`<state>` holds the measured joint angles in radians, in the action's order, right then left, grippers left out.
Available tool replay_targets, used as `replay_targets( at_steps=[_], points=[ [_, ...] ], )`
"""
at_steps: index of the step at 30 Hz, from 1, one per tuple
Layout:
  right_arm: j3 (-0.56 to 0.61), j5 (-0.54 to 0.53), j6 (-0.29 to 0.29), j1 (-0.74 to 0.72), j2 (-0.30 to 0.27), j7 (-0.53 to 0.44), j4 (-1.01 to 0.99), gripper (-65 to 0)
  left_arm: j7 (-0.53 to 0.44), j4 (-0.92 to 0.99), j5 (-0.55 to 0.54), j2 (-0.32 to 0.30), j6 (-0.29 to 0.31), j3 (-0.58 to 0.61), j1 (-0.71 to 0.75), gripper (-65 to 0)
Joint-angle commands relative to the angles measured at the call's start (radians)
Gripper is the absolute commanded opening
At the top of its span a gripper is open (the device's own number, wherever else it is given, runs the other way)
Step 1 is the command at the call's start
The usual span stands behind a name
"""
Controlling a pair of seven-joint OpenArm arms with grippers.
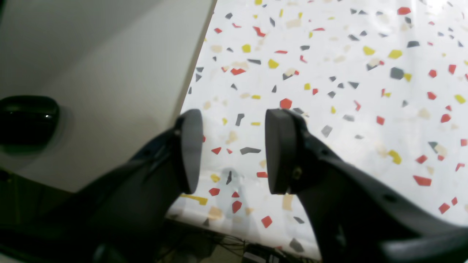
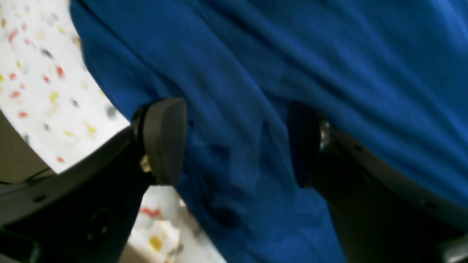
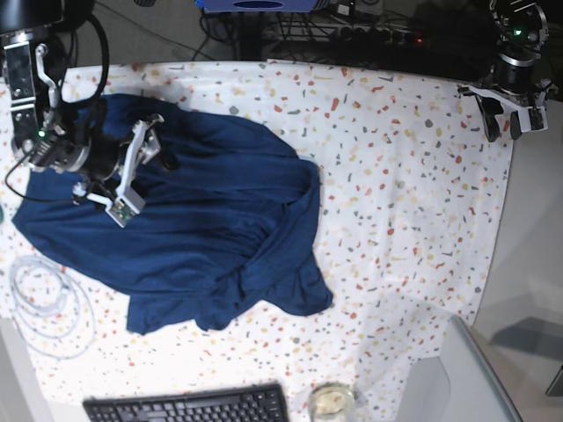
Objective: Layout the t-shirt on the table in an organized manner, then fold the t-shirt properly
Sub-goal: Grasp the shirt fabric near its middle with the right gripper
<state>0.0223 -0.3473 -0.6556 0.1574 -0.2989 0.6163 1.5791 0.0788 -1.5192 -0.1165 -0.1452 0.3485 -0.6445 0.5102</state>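
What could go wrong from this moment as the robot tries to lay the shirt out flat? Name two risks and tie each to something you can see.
1. The t-shirt lies bunched with deep folds; the open right gripper above it may pinch several layers together, leaving it tangled.
2. The white cable coils beside the shirt's edge on the table; dragging the fabric that way could snag it. The left gripper hangs open far off at the table's edge, giving no help.

T-shirt [image 3: 202, 220] navy blue; table [image 3: 405, 185] white, red-yellow-grey flecks.
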Motion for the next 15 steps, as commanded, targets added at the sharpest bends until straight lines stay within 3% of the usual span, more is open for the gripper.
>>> replay_targets(
  at_steps=[1,15],
  points=[
    [0.008,-0.008,-0.002,-0.029,-0.015,-0.014,0.001,-23.9,-0.024,-0.013,-0.009,-0.012,-0.001,-0.005,0.006,-38.0],
    [0.207,-0.008,-0.002,-0.187,-0.013,-0.014,-0.259,-24.6,-0.024,-0.013,-0.009,-0.012,-0.001,-0.005,0.008,-38.0]
  ],
)
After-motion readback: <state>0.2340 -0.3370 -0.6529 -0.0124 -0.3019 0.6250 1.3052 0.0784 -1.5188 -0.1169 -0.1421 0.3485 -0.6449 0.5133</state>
